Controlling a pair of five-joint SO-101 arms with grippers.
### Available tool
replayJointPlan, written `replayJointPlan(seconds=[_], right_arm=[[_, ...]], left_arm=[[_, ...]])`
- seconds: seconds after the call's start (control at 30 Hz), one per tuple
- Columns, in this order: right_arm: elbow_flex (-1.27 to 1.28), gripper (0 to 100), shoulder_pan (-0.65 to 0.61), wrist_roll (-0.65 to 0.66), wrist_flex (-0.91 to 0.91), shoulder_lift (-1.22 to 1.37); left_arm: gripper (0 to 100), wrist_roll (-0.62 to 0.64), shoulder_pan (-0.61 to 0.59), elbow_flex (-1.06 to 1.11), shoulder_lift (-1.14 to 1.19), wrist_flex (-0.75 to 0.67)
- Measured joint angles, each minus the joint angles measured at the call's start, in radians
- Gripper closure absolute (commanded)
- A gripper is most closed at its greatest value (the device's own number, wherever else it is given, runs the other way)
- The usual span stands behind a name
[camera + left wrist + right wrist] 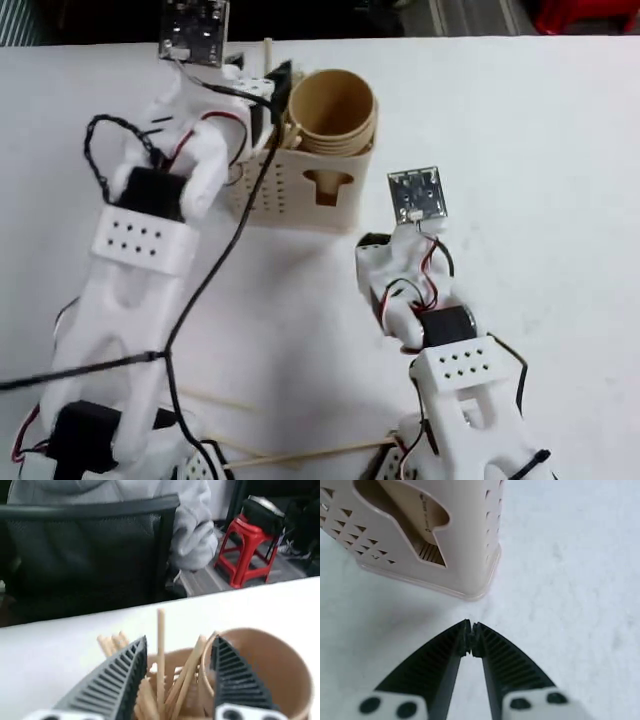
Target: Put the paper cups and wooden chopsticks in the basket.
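Hovering over the basket (290, 195), the left gripper (180, 641) spreads fingers (120, 680) wide; right gripper (471, 627) fingers touch, empty.

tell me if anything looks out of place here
A few wooden chopsticks lie loose on the table by the arm bases, outside the basket holding the paper cups and other chopsticks.
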Motion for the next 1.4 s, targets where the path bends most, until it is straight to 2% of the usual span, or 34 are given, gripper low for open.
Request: replayJointPlan(seconds=[0.17, 0.3, 0.47, 0.7, 0.93, 1.1, 1.33, 1.4], right_arm=[[0.0, 97.7, 0.078, 0.0, -0.018, 0.0], [0.0, 97.7, 0.127, 0.0, -0.04, 0.0], [0.0, 97.7, 0.132, 0.0, -0.043, 0.002], [0.0, 97.7, 0.133, 0.0, -0.043, 0.002], [0.0, 97.7, 0.133, 0.0, -0.043, 0.002], [0.0, 97.7, 0.133, 0.0, -0.043, 0.002], [0.0, 97.7, 0.133, 0.0, -0.043, 0.002], [0.0, 97.7, 0.133, 0.0, -0.043, 0.002]], left_arm=[[78, -0.16, -0.003, -0.02, -0.12, 0.239], [78, -0.224, -0.003, -0.02, -0.244, 0.422], [77, -0.376, -0.003, -0.021, -0.344, 0.657], [77, -0.618, -0.006, 0.028, -0.333, 0.936], [78, -0.893, -0.006, 0.324, -0.298, 0.936], [77, -0.928, 0.023, 0.482, -0.384, 0.895], [78, -0.928, 0.216, 0.763, -0.615, 0.891], [78, -0.928, 0.235, 0.815, -0.634, 0.876]])
